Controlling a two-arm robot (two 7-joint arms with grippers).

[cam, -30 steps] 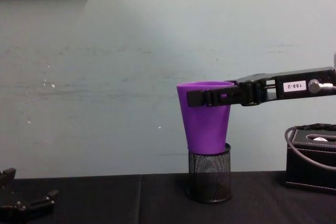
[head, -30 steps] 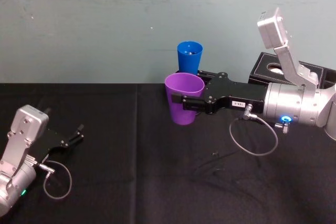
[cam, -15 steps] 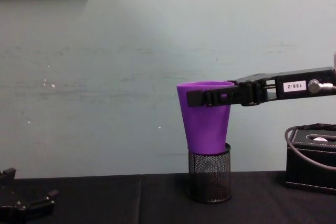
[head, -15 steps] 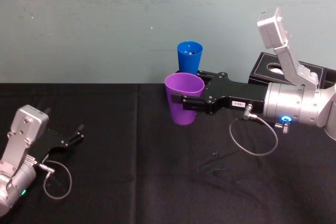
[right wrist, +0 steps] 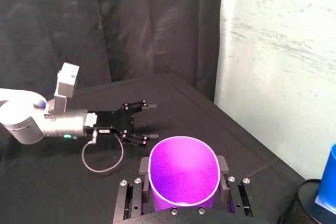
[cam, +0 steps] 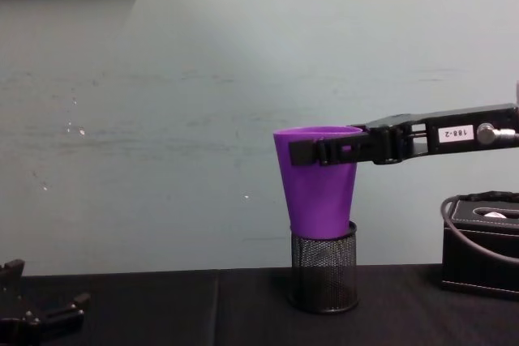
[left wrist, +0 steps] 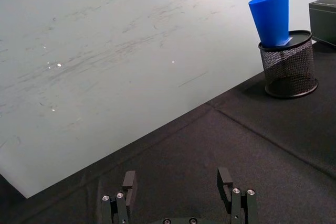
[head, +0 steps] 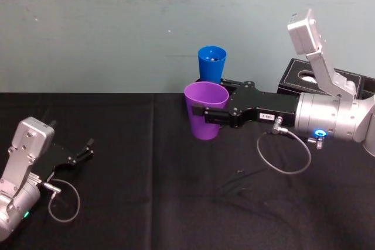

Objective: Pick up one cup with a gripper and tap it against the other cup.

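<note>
The purple cup (head: 205, 112) hangs upright above the table, with my right gripper (head: 208, 101) shut on it just below the rim. From the chest, the purple cup (cam: 318, 184) floats in front of the black mesh holder (cam: 324, 275) and hides the blue cup. The blue cup (head: 211, 64) stands on that holder by the back wall, just behind the purple one. In the right wrist view the purple cup (right wrist: 184, 177) sits between the fingers (right wrist: 224, 167), with a gap to the blue cup (right wrist: 326, 182). My left gripper (head: 89, 148) rests open at the table's left.
A black box (head: 310, 77) stands at the back right, close behind my right arm. The left wrist view has the blue cup (left wrist: 270, 17) on the mesh holder (left wrist: 289, 66) far across the black cloth (head: 146, 191). A cable loops under my right wrist.
</note>
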